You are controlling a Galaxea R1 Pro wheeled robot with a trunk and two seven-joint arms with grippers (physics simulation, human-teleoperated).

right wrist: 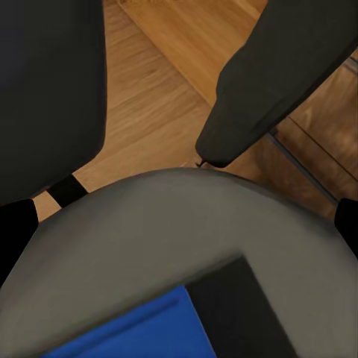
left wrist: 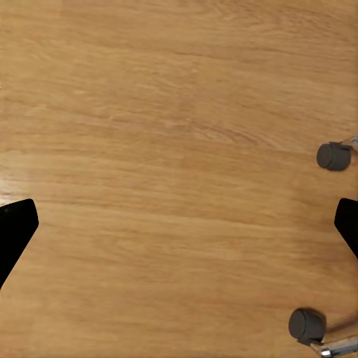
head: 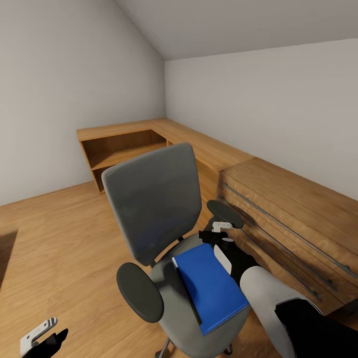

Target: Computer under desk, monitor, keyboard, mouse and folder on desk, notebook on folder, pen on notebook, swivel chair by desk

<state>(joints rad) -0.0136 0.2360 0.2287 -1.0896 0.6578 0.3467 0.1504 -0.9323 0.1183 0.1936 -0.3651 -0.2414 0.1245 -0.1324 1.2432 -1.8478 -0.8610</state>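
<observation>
— What's nearest to you?

— My left tool, low at my left side, hanging over the wooden floor. In its wrist view the two dark fingertips sit far apart at the edges of the frame with bare floor between them, so it is released and grasps nothing. Two chair casters show on the floor near one edge.

— And your right tool?

— My right tool is stretched out over the swivel chair, just above the far corner of the folder and near the right armrest. Its fingertips also sit wide apart, nothing between them: released. Below it I see the grey seat, a blue edge of the folder and a dark corner beside it.

— Where exactly is the folder?

— Flat on the seat of the swivel chair, blue, with a dark spine along its left edge. It reaches from the middle of the seat to the front edge nearest me. My right tool is not touching it, as far as I can tell.

— And farther out?

— The chair's grey backrest stands upright behind the folder. To the right is a wooden drawer unit with long metal handles. Beyond it a wooden L-shaped surface runs into the corner, with open shelves under its left part, against white walls.
</observation>
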